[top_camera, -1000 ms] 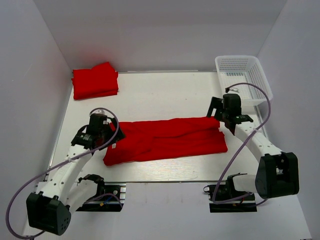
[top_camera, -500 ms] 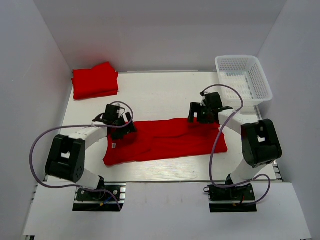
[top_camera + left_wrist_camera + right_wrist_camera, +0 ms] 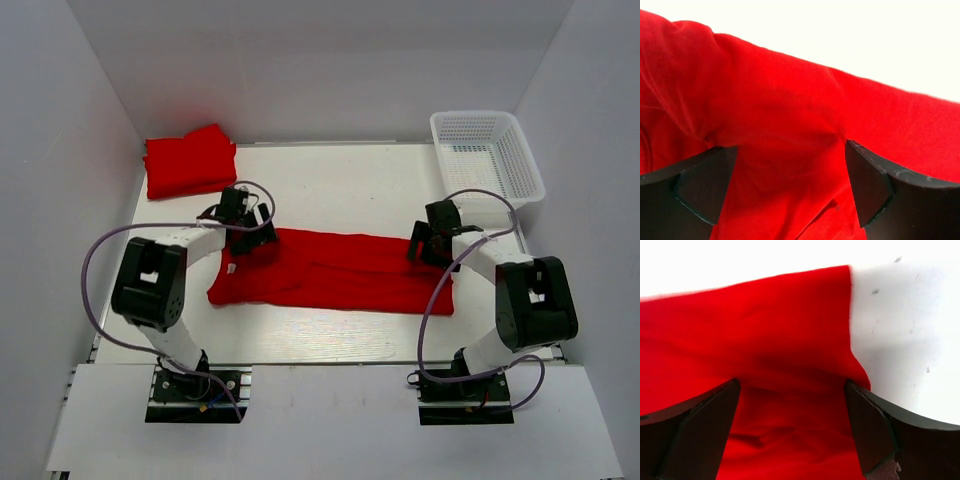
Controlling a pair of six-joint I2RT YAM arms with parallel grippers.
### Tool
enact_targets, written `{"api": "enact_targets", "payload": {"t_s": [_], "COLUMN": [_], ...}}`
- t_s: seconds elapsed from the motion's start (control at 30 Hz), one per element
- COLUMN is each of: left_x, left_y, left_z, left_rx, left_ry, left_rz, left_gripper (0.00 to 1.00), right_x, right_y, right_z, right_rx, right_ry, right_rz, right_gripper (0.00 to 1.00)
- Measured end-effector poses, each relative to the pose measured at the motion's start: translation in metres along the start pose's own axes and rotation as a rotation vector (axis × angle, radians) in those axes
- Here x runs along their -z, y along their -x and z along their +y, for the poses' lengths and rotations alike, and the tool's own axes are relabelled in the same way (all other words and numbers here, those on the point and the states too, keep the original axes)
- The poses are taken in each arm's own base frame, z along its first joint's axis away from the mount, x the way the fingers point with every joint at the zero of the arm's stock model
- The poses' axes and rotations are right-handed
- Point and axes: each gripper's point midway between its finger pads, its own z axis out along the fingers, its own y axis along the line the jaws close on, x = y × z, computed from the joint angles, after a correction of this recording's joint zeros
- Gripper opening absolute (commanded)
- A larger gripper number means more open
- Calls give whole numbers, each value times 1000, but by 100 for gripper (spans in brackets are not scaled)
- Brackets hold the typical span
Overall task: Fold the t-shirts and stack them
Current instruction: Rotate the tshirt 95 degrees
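Observation:
One red t-shirt (image 3: 335,272) lies as a long folded band across the middle of the table, its small white label (image 3: 230,268) near the left end. A second folded red t-shirt (image 3: 190,160) sits at the back left corner. My left gripper (image 3: 250,238) (image 3: 790,148) is low over the band's far left corner, open, with red cloth lying between its black fingers (image 3: 705,187). Over the far right corner, my right gripper (image 3: 424,247) (image 3: 792,385) also stands open, and the cloth's edge shows beside its right finger (image 3: 875,425).
A white mesh basket (image 3: 487,152) stands at the back right, close behind the right arm. White walls close in the table on the left, back and right. Bare table (image 3: 340,190) lies between the folded pile and the basket.
Both arms have swung in from the sides and lowered onto the far corners of the long shirt. The shirt now lies turned slightly, with its left end farther back. Both grippers stayed open.

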Motion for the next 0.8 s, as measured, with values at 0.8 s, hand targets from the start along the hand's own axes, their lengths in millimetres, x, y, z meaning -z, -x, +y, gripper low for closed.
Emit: {"api": "enact_targets", "payload": {"t_s": [0.8], "left_x": [-190], "left_y": [217], "left_z": [-229], "left_rx": [-182], "left_ry": [-618], "left_rz": [-480], "left_gripper": [100], "right_x": [113], "right_y": [-178], "right_z": [219], "right_rx": [787], "right_ry": [1106], "right_rz": [272], "right_gripper": [90]}}
